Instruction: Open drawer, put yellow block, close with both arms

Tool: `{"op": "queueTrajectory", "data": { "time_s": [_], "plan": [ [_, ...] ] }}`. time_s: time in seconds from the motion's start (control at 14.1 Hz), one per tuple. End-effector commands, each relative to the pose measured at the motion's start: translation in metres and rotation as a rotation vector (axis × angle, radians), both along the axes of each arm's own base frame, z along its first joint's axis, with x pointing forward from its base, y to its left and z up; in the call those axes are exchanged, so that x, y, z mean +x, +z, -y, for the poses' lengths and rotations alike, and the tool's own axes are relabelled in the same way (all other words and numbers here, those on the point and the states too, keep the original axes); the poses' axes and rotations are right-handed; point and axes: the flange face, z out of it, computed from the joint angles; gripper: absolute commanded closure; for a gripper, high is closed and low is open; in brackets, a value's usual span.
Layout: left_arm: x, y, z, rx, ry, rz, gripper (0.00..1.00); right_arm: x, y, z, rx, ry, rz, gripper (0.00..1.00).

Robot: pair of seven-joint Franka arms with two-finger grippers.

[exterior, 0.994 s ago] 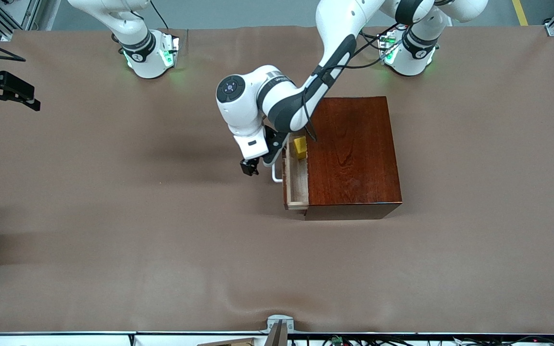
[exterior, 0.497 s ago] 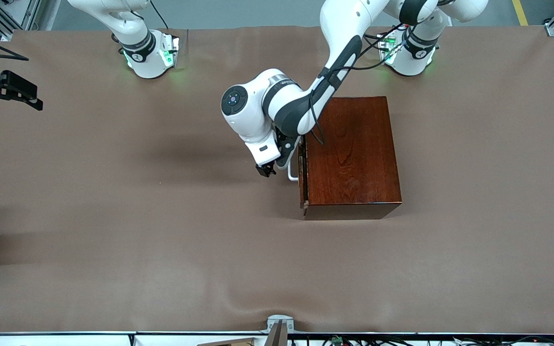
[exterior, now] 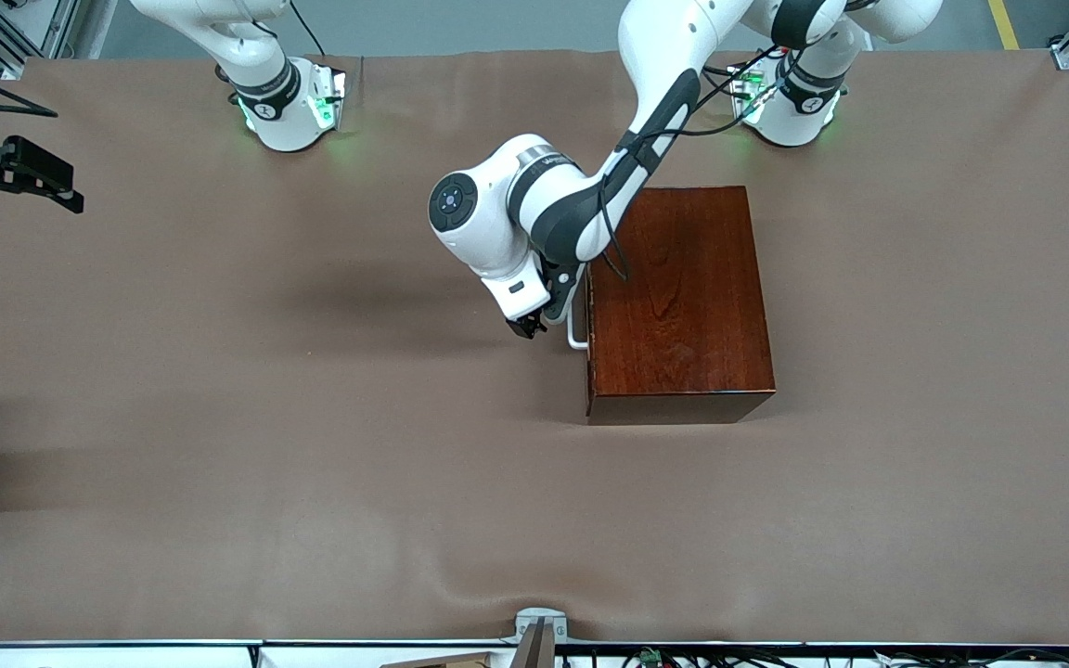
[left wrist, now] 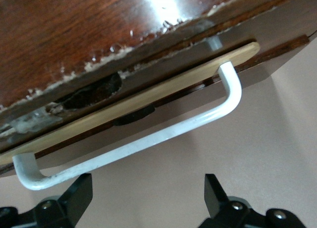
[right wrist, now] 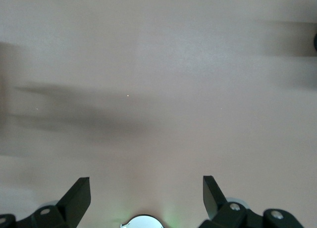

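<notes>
At the handle [left wrist: 148, 139] of the drawer [left wrist: 129, 107], the left claw [exterior: 529, 327] stands with fingers apart, gripping nothing. Drawer looks shut in the box [exterior: 678, 297]; block is hidden, probably inside. Right claw [exterior: 19, 172], also apart, waits over the counter [exterior: 312, 464] edge. Risk: pulling back crookedly may hook the handle and reopen it.

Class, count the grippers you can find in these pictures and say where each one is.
2. The left gripper, open, is in front of the closed drawer, beside its handle. The right gripper, open, waits above the table at the right arm's end.
</notes>
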Motion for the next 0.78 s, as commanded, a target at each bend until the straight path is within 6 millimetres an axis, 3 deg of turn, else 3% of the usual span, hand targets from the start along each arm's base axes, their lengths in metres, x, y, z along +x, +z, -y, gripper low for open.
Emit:
{"op": "queueTrajectory", "data": {
  "time_s": [0.0,0.07,0.21,0.36,0.5,0.57,0.71],
  "plan": [
    [-0.006,0.026,0.013,-0.051,-0.058,0.033,0.0,-0.009,0.004,-0.002,-0.023,0.014,0.007,0.0],
    [-0.007,0.059,0.015,-0.094,-0.079,0.054,0.0,-0.009,0.004,-0.001,-0.023,0.012,0.009,0.0],
    [0.001,0.138,0.0,-0.175,-0.148,0.095,0.0,-0.009,0.004,-0.001,-0.023,0.012,0.007,0.0],
    [0.028,0.212,-0.047,-0.222,-0.21,0.122,0.0,-0.008,0.003,0.005,-0.023,0.002,0.004,0.0],
    [0.056,0.267,-0.108,-0.268,-0.276,0.092,0.0,-0.008,0.004,0.005,-0.023,0.002,0.007,0.0],
    [0.067,0.289,-0.142,-0.277,-0.332,0.062,0.0,-0.008,0.004,0.005,-0.023,0.002,0.007,0.0],
    [0.079,0.314,-0.196,-0.257,-0.446,-0.005,0.0,-0.008,0.004,0.004,-0.022,0.0,0.006,0.0]
  ]
}}
